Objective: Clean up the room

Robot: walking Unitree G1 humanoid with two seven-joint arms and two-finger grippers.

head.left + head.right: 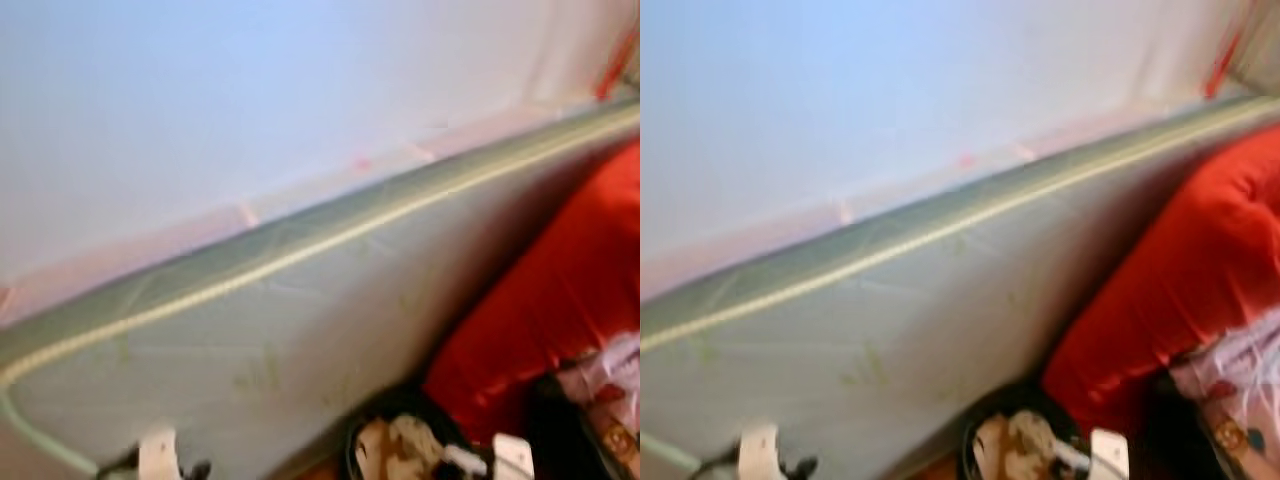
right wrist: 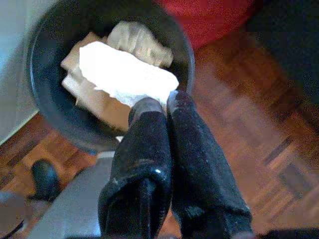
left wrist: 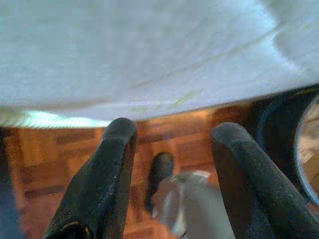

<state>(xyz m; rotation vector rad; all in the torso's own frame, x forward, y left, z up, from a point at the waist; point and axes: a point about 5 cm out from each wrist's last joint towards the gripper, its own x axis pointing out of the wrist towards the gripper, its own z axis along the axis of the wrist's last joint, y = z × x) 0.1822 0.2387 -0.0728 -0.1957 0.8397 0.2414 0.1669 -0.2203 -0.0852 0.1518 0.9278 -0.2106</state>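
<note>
A black round bin (image 2: 31, 74) stands on the wood floor beside the bed, holding cardboard pieces and a beige wad. My right gripper (image 2: 159, 100) hangs just above the bin's near rim with its fingers pressed together, and white crumpled paper is pinched between the tips. My left gripper (image 3: 174, 132) is open with nothing between its fingers, low over the floor beside the mattress (image 3: 149, 59). In the left eye view the bin (image 1: 398, 408) shows at the bottom, blurred.
The pale green mattress side (image 1: 300, 330) with a light sheet (image 1: 250, 100) on top stands close in front. A red cushion (image 1: 560, 280) and patterned fabric (image 1: 612, 385) lie to the right. Wood parquet (image 2: 249, 124) runs around the bin.
</note>
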